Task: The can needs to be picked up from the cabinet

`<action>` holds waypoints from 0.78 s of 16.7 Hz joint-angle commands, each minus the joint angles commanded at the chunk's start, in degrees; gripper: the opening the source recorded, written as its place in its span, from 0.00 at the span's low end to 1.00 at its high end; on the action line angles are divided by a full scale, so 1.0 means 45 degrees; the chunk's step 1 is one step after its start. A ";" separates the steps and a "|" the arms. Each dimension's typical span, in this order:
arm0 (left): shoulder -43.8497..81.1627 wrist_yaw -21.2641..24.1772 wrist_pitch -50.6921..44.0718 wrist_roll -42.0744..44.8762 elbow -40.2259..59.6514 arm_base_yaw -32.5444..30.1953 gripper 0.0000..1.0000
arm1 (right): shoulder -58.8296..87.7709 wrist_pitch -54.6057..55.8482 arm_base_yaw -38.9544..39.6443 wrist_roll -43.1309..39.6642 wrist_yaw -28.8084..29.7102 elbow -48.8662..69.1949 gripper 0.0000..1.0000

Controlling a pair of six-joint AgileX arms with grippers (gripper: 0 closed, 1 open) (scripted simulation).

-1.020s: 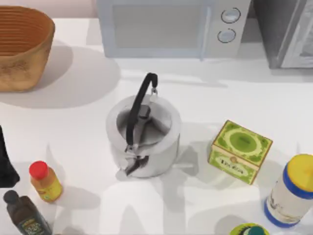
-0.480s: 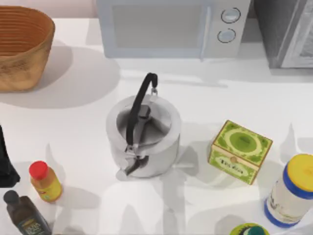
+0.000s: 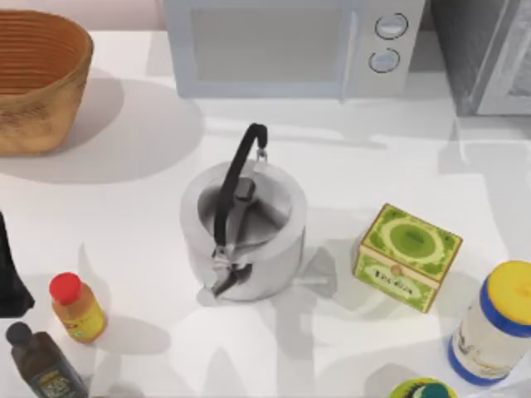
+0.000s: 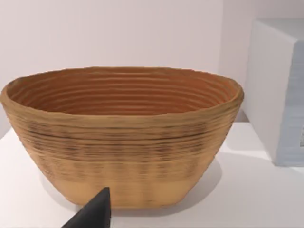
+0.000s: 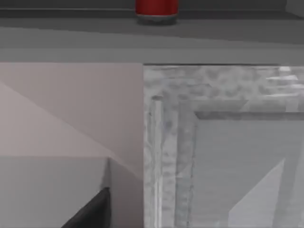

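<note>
Right end effector (image 5: 95,211) (finger state indiscernible) faces grey marbled cabinet (image 5: 213,142), small red cylindrical can (image 5: 156,10) on top at 12 o'clock, presumably approaching.

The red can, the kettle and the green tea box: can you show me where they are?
can (image 5: 156,10): right wrist view, on its red side, near the base.
kettle (image 3: 274,249): top view, on its grey outer wall.
green tea box (image 3: 411,240): top view, on its lid.

Bright, even light — soft grey shadows beside kettle (image 3: 243,230) and basket (image 3: 37,79).
</note>
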 joint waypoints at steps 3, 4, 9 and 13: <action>0.0000 0.0000 0.0000 0.0000 0.0000 0.0000 1.00 | 0.2437 -0.0742 0.0336 0.0031 0.0356 0.3396 1.00; 0.0000 0.0000 0.0000 0.0000 0.0000 0.0000 1.00 | 0.3127 -0.0957 0.0430 0.0040 0.0459 0.4355 1.00; 0.0000 0.0000 0.0000 0.0000 0.0000 0.0000 1.00 | 0.5313 -0.1669 0.0724 0.0063 0.0793 0.7266 1.00; 0.0000 0.0000 0.0000 0.0000 0.0000 0.0000 1.00 | 0.5488 -0.1730 0.0747 0.0064 0.0821 0.7488 1.00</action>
